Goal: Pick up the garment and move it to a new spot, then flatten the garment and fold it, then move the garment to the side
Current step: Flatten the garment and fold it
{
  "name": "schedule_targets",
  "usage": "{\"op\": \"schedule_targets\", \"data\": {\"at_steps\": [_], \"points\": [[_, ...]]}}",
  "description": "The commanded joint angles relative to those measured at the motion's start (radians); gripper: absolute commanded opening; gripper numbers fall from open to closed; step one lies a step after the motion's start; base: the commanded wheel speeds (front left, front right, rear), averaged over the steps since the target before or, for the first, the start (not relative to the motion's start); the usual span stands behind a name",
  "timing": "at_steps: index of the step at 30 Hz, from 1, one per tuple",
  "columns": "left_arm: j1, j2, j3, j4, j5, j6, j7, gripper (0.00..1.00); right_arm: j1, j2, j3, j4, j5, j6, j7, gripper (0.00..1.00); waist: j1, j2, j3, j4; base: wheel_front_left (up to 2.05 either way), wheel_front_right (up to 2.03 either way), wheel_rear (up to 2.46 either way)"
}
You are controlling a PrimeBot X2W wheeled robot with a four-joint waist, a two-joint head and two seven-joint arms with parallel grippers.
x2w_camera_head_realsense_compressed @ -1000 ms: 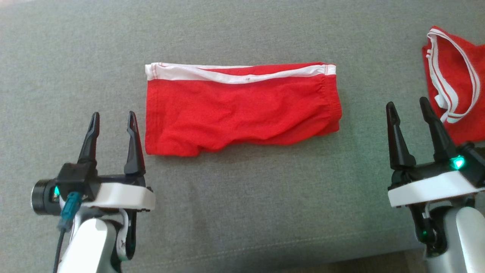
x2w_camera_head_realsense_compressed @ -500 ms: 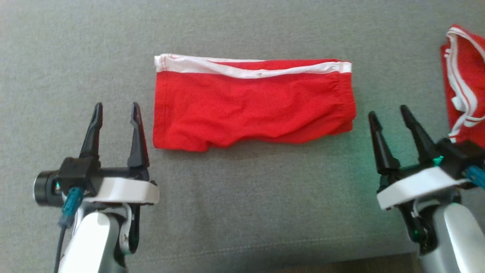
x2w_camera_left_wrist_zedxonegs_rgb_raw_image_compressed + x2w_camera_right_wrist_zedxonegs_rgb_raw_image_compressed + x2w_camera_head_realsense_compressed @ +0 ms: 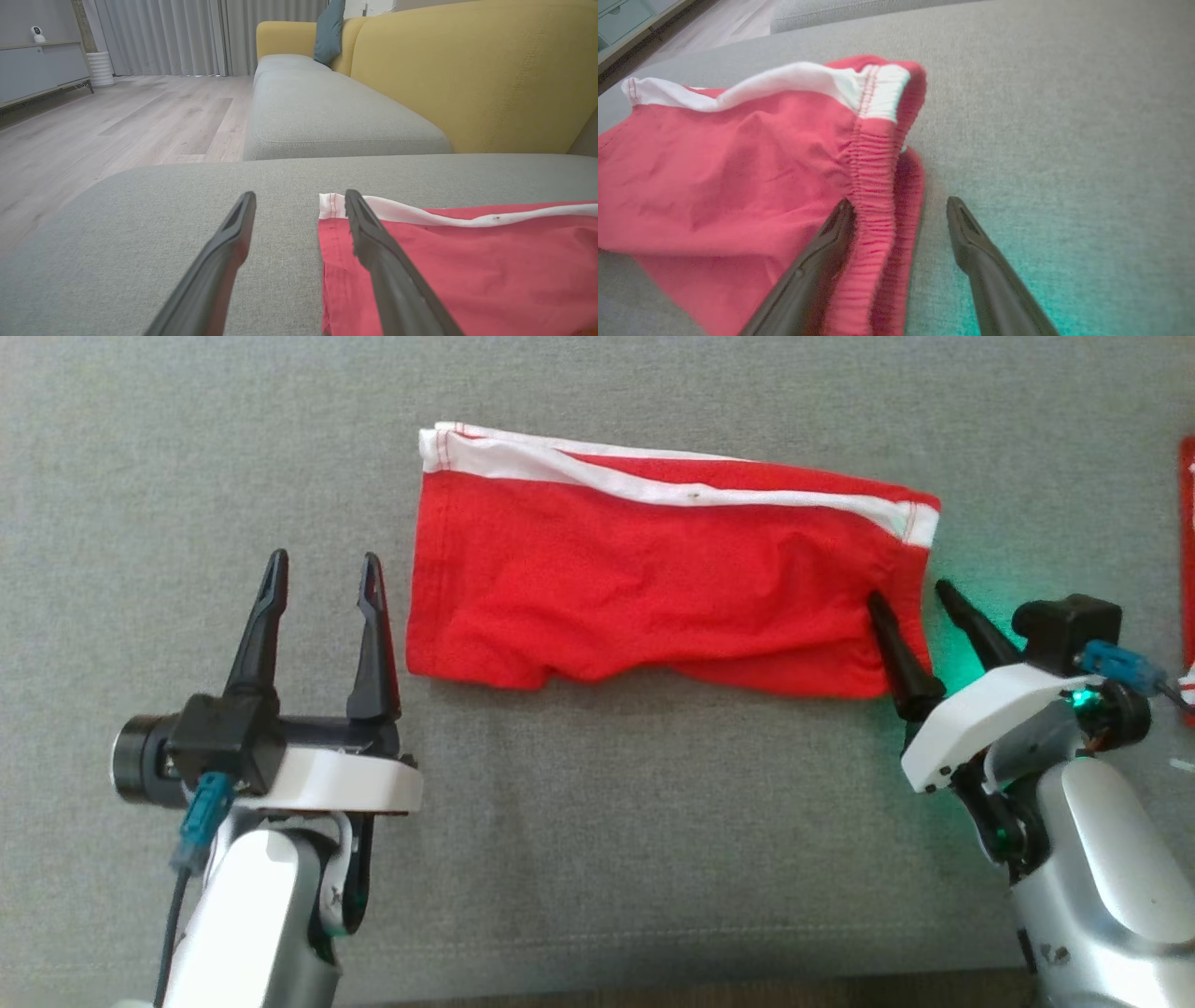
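Note:
A folded red garment [image 3: 653,569] with a white band along its far edge lies flat on the grey cushion [image 3: 597,821]. My right gripper [image 3: 910,590] is open at the garment's right end, straddling the elastic edge [image 3: 873,186]: one finger lies over the red cloth, the other over bare cushion. My left gripper [image 3: 322,560] is open just left of the garment's left edge, apart from it. In the left wrist view, the left gripper [image 3: 299,196] points along the cushion with the garment [image 3: 467,261] beside its right finger.
A second red and white garment [image 3: 1187,523] shows at the right edge of the head view. A yellow sofa back [image 3: 467,74], another grey seat cushion [image 3: 327,116] and wooden floor [image 3: 117,121] lie beyond. The cushion's front edge [image 3: 597,980] runs below my arms.
The head camera has shifted, sliding the scene. My right gripper has swung left and forward to the garment's right end, one finger now over the cloth. The left gripper keeps its place.

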Motion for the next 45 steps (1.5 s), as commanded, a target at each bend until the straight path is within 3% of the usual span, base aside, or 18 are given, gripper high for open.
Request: {"op": "schedule_targets", "data": {"at_steps": [1, 5, 6, 8, 26, 30, 37, 41, 45], "points": [[-0.033, 0.008, 0.029, -0.028, 0.008, -0.003, -0.005, 1.00, -0.009, -0.003, 0.016, -0.021, 0.010, -0.001, 0.012, 1.00, 0.0000, 0.0000, 0.003, 0.003, 0.00, 0.00, 0.00], [-0.038, -0.002, 0.033, -0.025, 0.016, -0.012, -0.005, 1.00, -0.014, -0.007, 0.040, 0.006, 0.056, -0.001, 0.068, 1.00, 0.0000, 0.0000, 0.011, 0.006, 0.00, 0.00, 0.00], [-0.038, -0.004, 0.035, -0.024, 0.018, -0.014, -0.005, 1.00, -0.015, -0.011, 0.048, 0.009, 0.068, -0.001, 0.080, 0.80, 0.0000, 0.0000, 0.012, 0.006, 0.00, 0.00, 0.00], [-0.039, -0.007, 0.039, -0.023, 0.021, -0.018, -0.005, 1.00, -0.016, -0.018, 0.061, 0.008, 0.097, -0.001, 0.091, 0.00, 0.0000, 0.0000, 0.012, 0.006, 0.00, 0.00, 0.00], [-0.018, -0.032, 0.075, -0.027, 0.044, -0.034, -0.005, 1.00, 0.051, -0.233, 0.019, -0.080, 0.258, -0.001, 0.058, 0.00, 0.0000, 0.0000, -0.024, -0.001, 0.00, 0.00, 0.00], [-0.013, -0.037, 0.079, -0.028, 0.047, -0.040, -0.005, 1.00, 0.049, -0.256, 0.054, -0.152, 0.388, -0.001, 0.117, 0.00, 0.0000, 0.0000, -0.029, -0.010, 0.00, 0.00, 0.00], [-0.012, -0.043, 0.081, -0.024, 0.054, -0.052, -0.005, 1.00, 0.006, -0.232, 0.052, -0.306, 0.780, -0.001, 0.307, 0.00, 0.0000, 0.0000, -0.033, -0.013, 0.00, 0.00, 0.00], [-0.020, -0.048, 0.078, -0.023, 0.057, -0.060, -0.005, 1.00, -0.046, -0.177, 0.078, -0.338, 0.902, -0.001, 0.373, 0.00, 0.0000, 0.0000, -0.027, -0.001, 0.00, 0.00, 0.00], [-0.027, -0.055, 0.076, -0.022, 0.057, -0.066, -0.005, 1.00, -0.115, -0.098, 0.142, -0.304, 0.943, -0.001, 0.391, 0.00, 0.0000, 0.0000, -0.017, 0.018, 0.00, 0.00, 0.00]]}}
